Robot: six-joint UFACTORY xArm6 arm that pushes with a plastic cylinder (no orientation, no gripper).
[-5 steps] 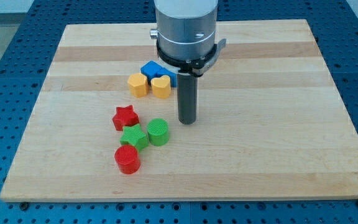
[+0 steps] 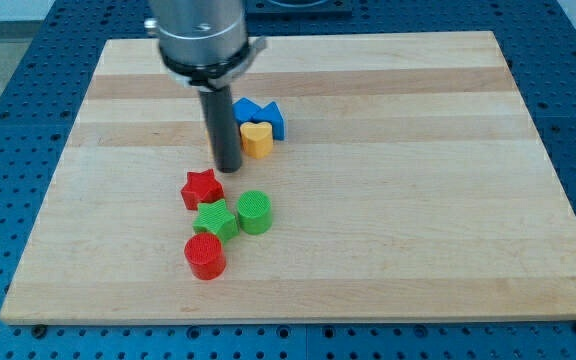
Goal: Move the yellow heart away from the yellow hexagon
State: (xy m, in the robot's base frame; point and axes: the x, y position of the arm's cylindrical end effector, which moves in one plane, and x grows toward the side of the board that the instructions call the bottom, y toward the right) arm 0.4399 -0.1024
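Yellow heart (image 2: 257, 139) sits in the upper-middle part of the table (image 2: 418, 200), touching or just beside 2 blue blocks (image 2: 258, 113) that lie behind it toward the view's top. The yellow hexagon is mostly hidden here behind the rod; a sliver of it shows at the rod's left edge, to the view's left of the heart.

Camera view: the heart looks like a small, rigid plastic piece, light and smooth-sided, so I judge it will slide easily on the wood and may spin if it is pushed off-centre. There is nothing to grasp it with; the place to press is a flat flank, low down, in line with its middle. The blue blocks right behind it would likely travel with it on any push toward the view's top.

There is no gripper on this arm, so nothing is open, closed or held. My tip (image 2: 228, 169) rests on the table just to the view's left of the heart and slightly below it, close but, as far as I can tell, not touching. It is just above the red star (image 2: 202, 188). Lower down lie a green star (image 2: 214, 219), a green cylinder (image 2: 254, 212) and a red cylinder (image 2: 206, 256), well clear of the heart.
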